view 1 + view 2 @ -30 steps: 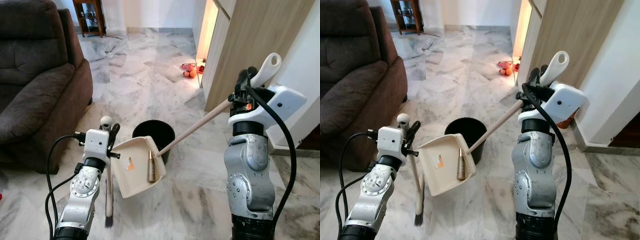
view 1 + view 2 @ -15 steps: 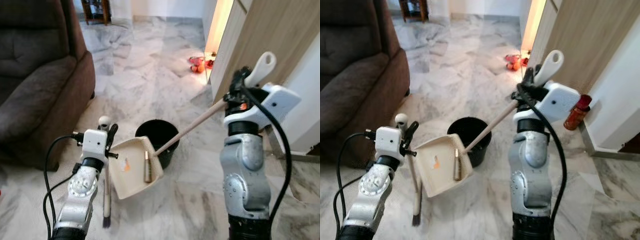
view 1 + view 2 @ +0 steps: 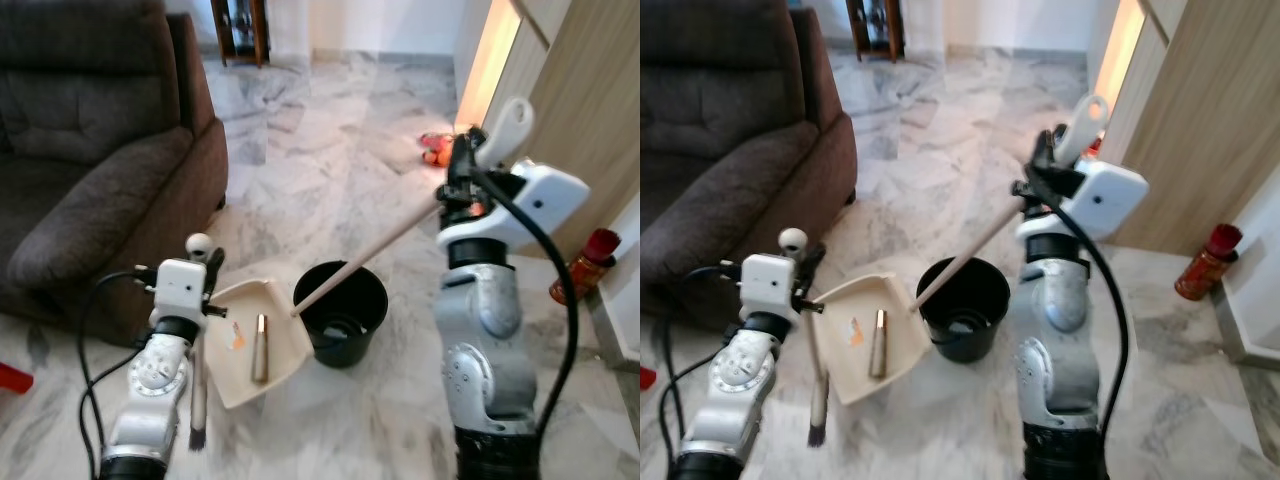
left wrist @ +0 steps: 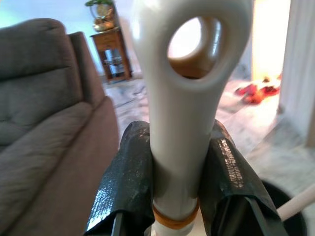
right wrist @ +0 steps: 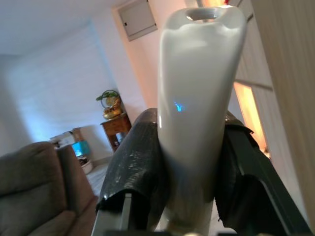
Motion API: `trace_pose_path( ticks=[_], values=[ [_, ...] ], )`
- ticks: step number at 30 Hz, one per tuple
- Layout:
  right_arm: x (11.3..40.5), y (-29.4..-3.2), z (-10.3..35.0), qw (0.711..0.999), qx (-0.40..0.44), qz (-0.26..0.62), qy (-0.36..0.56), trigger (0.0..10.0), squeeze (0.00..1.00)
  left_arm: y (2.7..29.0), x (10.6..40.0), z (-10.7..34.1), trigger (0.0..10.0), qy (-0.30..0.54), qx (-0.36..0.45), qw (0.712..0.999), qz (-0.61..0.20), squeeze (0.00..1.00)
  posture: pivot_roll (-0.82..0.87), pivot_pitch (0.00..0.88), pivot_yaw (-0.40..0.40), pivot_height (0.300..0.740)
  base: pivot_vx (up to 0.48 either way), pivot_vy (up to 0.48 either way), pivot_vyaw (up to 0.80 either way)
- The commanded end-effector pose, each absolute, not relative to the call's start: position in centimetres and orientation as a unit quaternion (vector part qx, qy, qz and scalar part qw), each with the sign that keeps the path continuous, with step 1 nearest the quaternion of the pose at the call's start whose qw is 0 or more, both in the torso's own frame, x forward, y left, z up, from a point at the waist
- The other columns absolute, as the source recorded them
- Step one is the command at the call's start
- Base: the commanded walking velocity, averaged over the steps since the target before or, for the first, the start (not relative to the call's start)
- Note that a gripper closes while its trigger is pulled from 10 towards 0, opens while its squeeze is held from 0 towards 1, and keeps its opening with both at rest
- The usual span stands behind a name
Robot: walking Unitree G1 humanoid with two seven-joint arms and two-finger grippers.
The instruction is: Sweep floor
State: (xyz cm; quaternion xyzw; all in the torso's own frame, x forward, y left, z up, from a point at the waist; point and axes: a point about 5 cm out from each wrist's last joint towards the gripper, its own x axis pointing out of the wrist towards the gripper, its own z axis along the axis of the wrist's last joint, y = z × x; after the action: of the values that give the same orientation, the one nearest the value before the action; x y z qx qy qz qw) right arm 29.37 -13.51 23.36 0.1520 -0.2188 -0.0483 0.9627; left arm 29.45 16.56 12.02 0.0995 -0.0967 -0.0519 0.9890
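Note:
My left gripper [image 3: 203,272] is shut on the white handle of a small brush [image 3: 198,370], which hangs upright with its dark bristles [image 3: 197,436] near the marble floor. In the left wrist view the fingers [image 4: 125,187] clamp the brush handle [image 4: 182,98]. My right gripper [image 3: 461,170], raised at chest height, is shut on the long dustpan handle [image 3: 370,250]; its fingers [image 5: 135,177] pinch the handle's white end [image 5: 197,98]. The cream dustpan [image 3: 287,335] hangs tilted just left of a black bucket [image 3: 345,310]. A brown cylinder [image 3: 259,348] and an orange scrap [image 3: 236,338] lie in the pan.
A brown sofa [image 3: 90,170] stands close on the left. A wooden cabinet [image 3: 590,120] rises on the right, with a red bottle [image 3: 583,265] at its foot. Orange and red toys [image 3: 437,150] lie on the floor further off. A small red object [image 3: 10,378] is at the left edge.
The whole view has swung, bringing the red bottle into sight. The dustpan now hangs to the left of the bucket instead of in front of it. Both grips are unchanged.

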Motion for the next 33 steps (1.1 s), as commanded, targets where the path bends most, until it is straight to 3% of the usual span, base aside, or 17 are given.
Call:
trace_pose_path(
  ticks=[1,33],
  values=[
    [28.98,-12.81,24.82,0.953,0.167,-0.033,-0.252,10.0,0.00,17.04,29.70,13.48,10.0,-0.128,0.109,0.985,-0.046,0.00,0.01,0.048,-0.002,0.740,0.337,0.000,0.00],
    [28.88,-12.93,25.68,0.946,0.173,-0.038,-0.272,10.0,0.00,17.03,29.80,13.58,10.0,-0.132,0.110,0.984,-0.045,0.00,0.01,0.042,-0.003,0.740,0.342,0.000,0.00]
  ],
)
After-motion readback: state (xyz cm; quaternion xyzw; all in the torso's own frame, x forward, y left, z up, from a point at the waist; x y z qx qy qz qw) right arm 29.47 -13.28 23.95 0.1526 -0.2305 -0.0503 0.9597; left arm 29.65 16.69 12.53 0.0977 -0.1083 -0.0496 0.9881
